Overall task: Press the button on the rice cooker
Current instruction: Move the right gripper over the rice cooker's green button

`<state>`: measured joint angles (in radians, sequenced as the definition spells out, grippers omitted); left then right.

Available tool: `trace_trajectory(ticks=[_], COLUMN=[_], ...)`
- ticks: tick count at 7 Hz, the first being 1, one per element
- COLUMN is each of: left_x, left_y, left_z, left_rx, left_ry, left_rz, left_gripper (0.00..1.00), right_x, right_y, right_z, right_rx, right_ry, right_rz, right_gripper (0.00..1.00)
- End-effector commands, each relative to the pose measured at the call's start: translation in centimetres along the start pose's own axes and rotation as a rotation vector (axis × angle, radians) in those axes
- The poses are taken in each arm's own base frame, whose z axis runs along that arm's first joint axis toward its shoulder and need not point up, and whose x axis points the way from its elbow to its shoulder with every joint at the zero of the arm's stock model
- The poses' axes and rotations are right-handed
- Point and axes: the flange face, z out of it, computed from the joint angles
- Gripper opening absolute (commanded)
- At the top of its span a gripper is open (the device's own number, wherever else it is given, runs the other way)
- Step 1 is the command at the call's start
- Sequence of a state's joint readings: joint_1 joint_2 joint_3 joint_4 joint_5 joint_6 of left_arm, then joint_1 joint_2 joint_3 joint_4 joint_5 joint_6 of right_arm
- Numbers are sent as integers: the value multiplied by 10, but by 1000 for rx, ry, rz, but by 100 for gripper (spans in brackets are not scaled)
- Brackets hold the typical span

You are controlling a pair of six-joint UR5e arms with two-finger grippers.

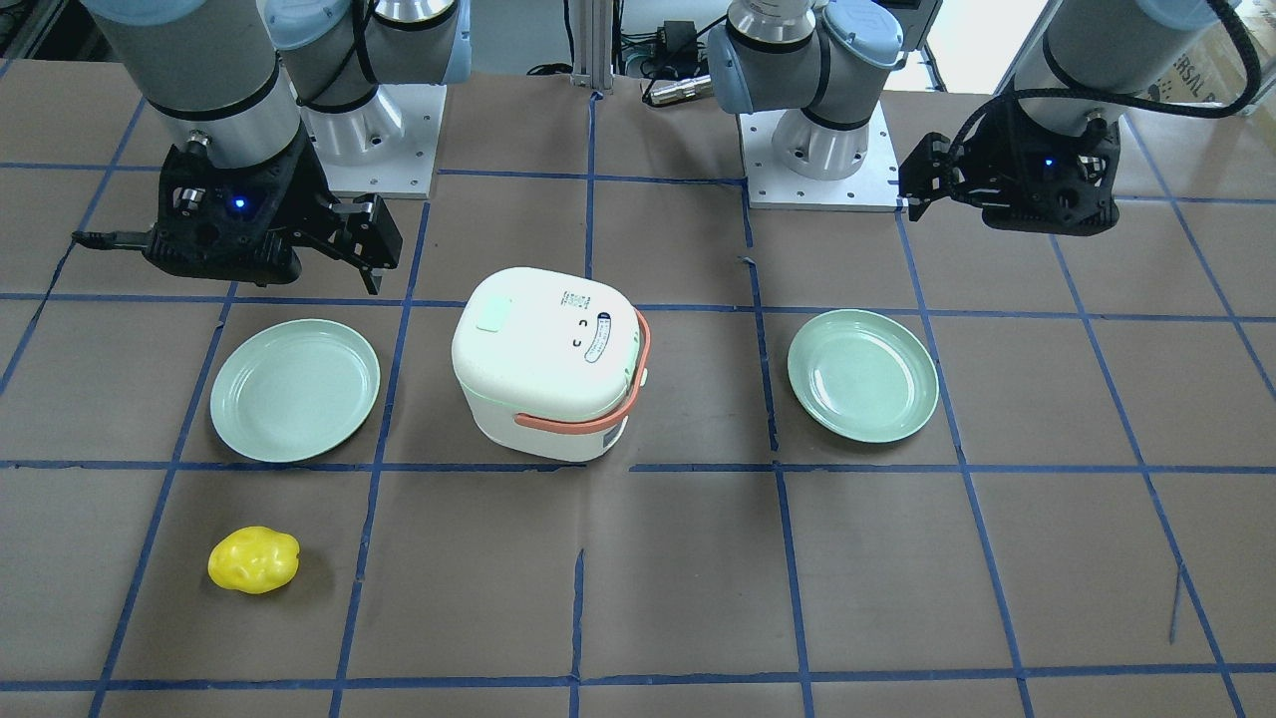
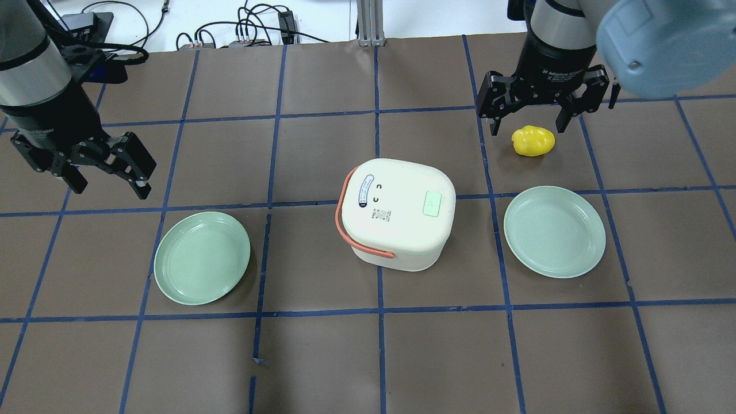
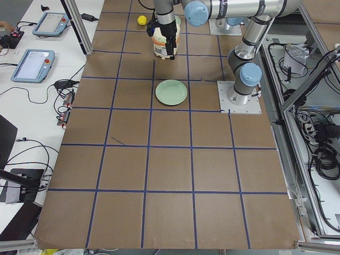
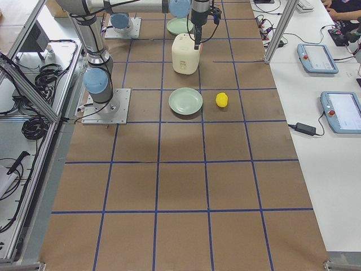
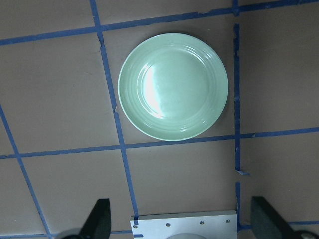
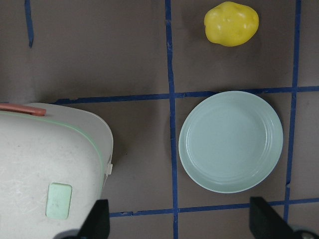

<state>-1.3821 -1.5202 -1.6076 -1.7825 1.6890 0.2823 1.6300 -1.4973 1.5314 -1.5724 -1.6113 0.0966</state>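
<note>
Bright, even overhead light; all views sharp enough. Soft, short shadow around the rice cooker (image 1: 543, 364) base. Sheen on green plate (image 5: 173, 85), left of its centre. Background beyond the table (image 1: 688, 588) clips to white. The left gripper (image 5: 181, 221) shows dark and slightly soft at the frame bottom.

Right gripper (image 2: 526, 123) seems to read "2F Adaptive"; rice cooker label (image 2: 365, 192) illegible.

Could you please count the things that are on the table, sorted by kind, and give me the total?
Green plates: 2
White rice cooker: 1
Yellow lumpy object: 1
Total: 4
</note>
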Motion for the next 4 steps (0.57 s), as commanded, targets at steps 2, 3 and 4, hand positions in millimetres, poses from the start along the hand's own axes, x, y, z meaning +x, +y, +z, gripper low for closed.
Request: trace_trajectory(ticks=[2,3,4], left_x=[0,0,0], left_y=[0,0,0], left_z=[0,0,0], left_rx=[0,0,0], left_ry=[0,0,0], left_rz=[0,0,0], left_gripper=[100,100,100], right_x=[-21,-34,-52], right_y=[1,4,12], right_z=[-15,-3,4], right_rx=[68,36,22], right_ry=[-58,-116,-129], right_rz=[-10,38,58], right_gripper=[100,100,95])
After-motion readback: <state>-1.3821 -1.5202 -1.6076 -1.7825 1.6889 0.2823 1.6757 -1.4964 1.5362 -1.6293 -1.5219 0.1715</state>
